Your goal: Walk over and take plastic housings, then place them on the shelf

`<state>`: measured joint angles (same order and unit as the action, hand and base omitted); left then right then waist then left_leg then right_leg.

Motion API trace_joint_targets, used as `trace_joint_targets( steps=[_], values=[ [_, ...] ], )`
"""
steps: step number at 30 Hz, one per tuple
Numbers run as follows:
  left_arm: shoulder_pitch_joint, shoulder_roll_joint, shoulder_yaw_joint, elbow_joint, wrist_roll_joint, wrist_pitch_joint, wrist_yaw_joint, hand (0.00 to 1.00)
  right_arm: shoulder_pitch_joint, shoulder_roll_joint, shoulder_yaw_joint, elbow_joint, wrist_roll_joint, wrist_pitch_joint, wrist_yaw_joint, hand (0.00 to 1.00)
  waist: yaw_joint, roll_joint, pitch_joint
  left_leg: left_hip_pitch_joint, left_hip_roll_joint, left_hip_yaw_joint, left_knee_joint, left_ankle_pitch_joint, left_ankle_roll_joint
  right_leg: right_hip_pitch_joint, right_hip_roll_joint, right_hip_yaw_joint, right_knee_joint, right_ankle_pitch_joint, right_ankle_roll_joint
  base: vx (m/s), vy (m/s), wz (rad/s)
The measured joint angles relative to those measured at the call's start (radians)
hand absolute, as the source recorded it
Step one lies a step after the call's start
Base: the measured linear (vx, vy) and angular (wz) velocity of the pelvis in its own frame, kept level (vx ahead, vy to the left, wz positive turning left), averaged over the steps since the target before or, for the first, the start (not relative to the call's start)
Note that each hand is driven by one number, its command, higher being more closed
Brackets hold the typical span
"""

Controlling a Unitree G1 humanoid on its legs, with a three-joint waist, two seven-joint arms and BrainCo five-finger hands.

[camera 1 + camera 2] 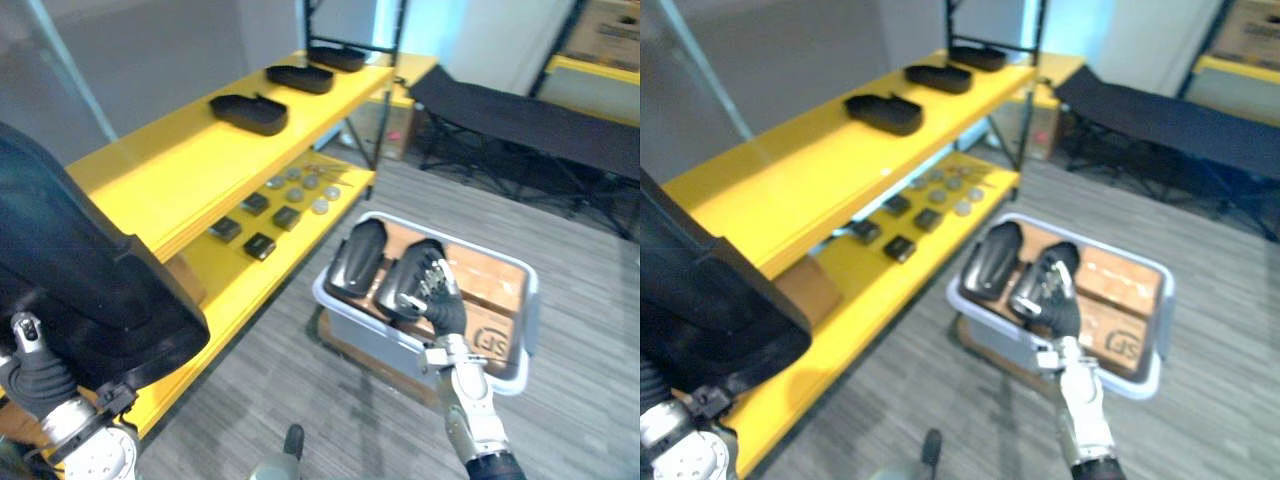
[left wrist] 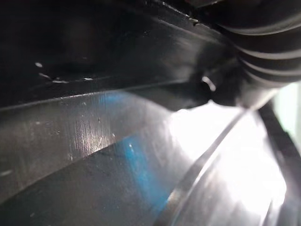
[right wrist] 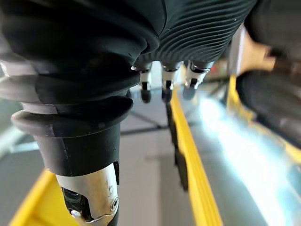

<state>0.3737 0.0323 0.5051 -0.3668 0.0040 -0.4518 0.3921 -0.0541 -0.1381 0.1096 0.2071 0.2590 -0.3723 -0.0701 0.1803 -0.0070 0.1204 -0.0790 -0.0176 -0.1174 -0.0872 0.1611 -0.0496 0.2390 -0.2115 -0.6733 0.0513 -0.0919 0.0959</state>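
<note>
Housing of black moulded plastic, large and close, is held in the left hand at the near end of the yellow two-tier shelf; that hand's fingers are hidden behind it. Two more black plastic housings lie in a grey plastic bin on the floor, the right hand over one, fingers loosely extended, holding nothing. Three black tray-like housings sit on the top tier
</note>
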Motion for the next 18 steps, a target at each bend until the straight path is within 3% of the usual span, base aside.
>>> trace_joint_targets(
  steps=[3,4,7,9,10,12,13,15,16,17,18],
  values=[
    [-0.020,0.001,-0.005,0.000,-0.038,-0.010,-0.062,1.00,0.007,-0.006,-0.031,-0.010,0.002,0.012,-0.045,0.00,-0.028,-0.014,0.009,-0.023,-0.033,-0.134,0.000,0.024,0.004,-0.028,0.063,0.187,0.070,-0.124,-0.005,-0.10,-0.127,1.30],
    [-0.020,0.001,-0.006,0.000,-0.046,-0.022,-0.081,1.00,0.018,-0.008,-0.064,-0.023,0.003,0.027,-0.046,0.00,-0.028,-0.024,0.014,-0.026,-0.043,-0.173,0.000,0.035,0.001,-0.028,0.070,0.186,0.101,-0.148,-0.010,-0.05,-0.143,1.22],
    [-0.006,0.001,-0.008,0.000,-0.074,-0.034,-0.098,1.00,0.031,-0.013,-0.110,-0.048,0.004,0.031,-0.037,0.00,-0.007,-0.022,0.023,-0.033,-0.048,-0.212,0.005,0.057,-0.013,-0.020,0.081,0.145,0.129,-0.153,-0.007,-0.03,-0.124,0.52],
    [0.006,0.001,-0.017,0.000,-0.081,-0.036,-0.111,1.00,0.038,-0.018,-0.127,-0.048,0.004,0.031,-0.025,0.00,-0.007,-0.015,0.028,-0.042,-0.048,-0.218,0.000,0.059,0.007,-0.001,0.089,0.114,0.129,-0.153,-0.007,-0.06,-0.113,0.58],
    [0.011,0.001,-0.029,0.002,-0.086,-0.036,-0.129,1.00,0.048,-0.020,-0.145,-0.052,0.003,0.031,-0.016,0.00,-0.017,-0.005,0.039,-0.049,-0.034,-0.113,0.001,0.034,0.049,0.022,0.090,0.069,0.118,-0.150,-0.003,-0.08,-0.075,0.76],
    [0.006,0.001,-0.074,0.013,-0.086,-0.039,-0.154,1.00,0.079,-0.032,-0.187,-0.080,0.002,0.030,-0.016,0.00,-0.059,-0.002,0.047,-0.073,-0.013,0.050,0.042,0.006,0.088,0.059,0.091,0.001,0.103,-0.145,0.005,-0.07,-0.013,1.34],
    [0.002,0.001,-0.116,0.020,-0.085,-0.044,-0.174,1.00,0.094,-0.053,-0.214,-0.086,0.002,0.025,-0.016,0.00,-0.068,0.021,0.061,-0.085,0.011,0.151,0.078,0.004,0.090,0.080,0.095,-0.015,0.107,-0.147,0.005,-0.09,0.058,1.30],
    [0.020,0.000,-0.151,0.028,-0.085,-0.047,-0.177,1.00,0.099,-0.080,-0.229,-0.087,0.002,0.024,-0.014,0.00,-0.067,0.049,0.070,-0.100,0.019,0.211,0.095,0.003,0.088,0.082,0.093,-0.008,0.112,-0.181,-0.001,-0.09,0.073,0.67],
    [0.018,0.001,-0.168,0.046,-0.084,-0.047,-0.174,1.00,0.099,-0.088,-0.236,-0.085,0.003,0.018,-0.011,0.00,-0.064,0.067,0.083,-0.100,0.018,0.223,0.097,-0.021,0.054,0.079,0.091,0.005,0.115,-0.196,-0.011,-0.11,0.086,0.40],
    [0.024,0.001,-0.168,0.065,-0.084,-0.048,-0.170,1.00,0.098,-0.080,-0.233,-0.076,0.003,0.016,0.005,0.00,-0.066,0.052,0.093,-0.116,0.026,0.274,0.132,-0.048,0.061,0.069,0.064,0.016,0.124,-0.202,-0.012,-0.11,0.082,0.26],
    [0.027,0.001,-0.164,0.071,-0.085,-0.048,-0.167,1.00,0.098,-0.075,-0.233,-0.076,0.003,0.013,0.011,0.00,-0.062,0.059,0.097,-0.120,0.033,0.291,0.160,-0.048,0.072,0.067,0.057,0.020,0.140,-0.208,-0.009,-0.05,0.056,-0.09]
  ],
)
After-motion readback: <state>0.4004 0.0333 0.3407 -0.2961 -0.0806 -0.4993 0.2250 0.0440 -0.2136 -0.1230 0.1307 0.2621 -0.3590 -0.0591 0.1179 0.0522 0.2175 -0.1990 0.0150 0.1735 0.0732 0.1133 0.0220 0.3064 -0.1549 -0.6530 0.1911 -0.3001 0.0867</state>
